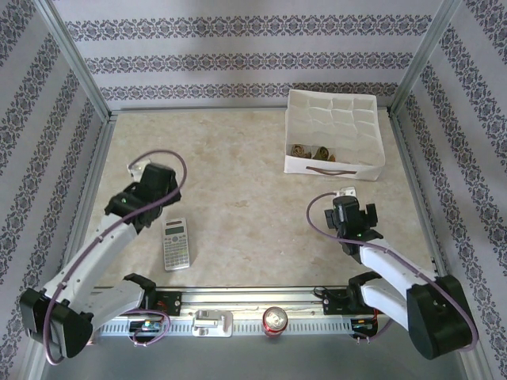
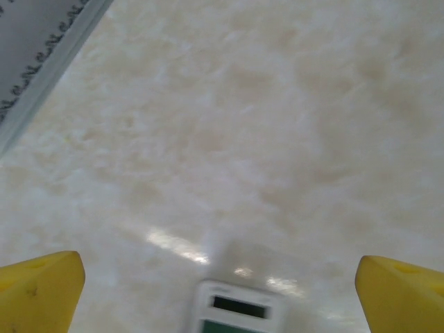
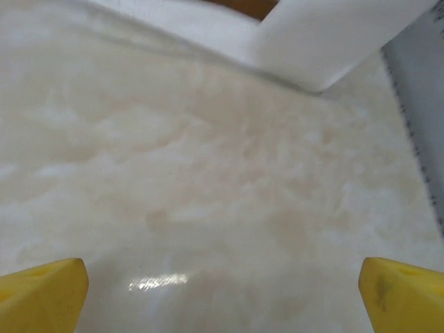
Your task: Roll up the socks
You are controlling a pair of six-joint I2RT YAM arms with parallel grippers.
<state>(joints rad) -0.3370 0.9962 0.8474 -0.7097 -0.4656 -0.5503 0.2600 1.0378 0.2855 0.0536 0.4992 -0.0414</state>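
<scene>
Two small brownish sock bundles lie side by side in the front compartments of the white divided box at the back right; their patterns are too small to tell apart. My left gripper hovers over the left of the table, open, its yellow fingertips wide apart with nothing between them. My right gripper is in front of the box, also open and holding nothing, its yellow fingertips spread over bare tabletop. The box corner shows ahead of it.
A grey calculator lies just near of the left gripper, its display between the fingers' line of sight. A drink can stands on the front rail. Patterned walls enclose the marble-look table.
</scene>
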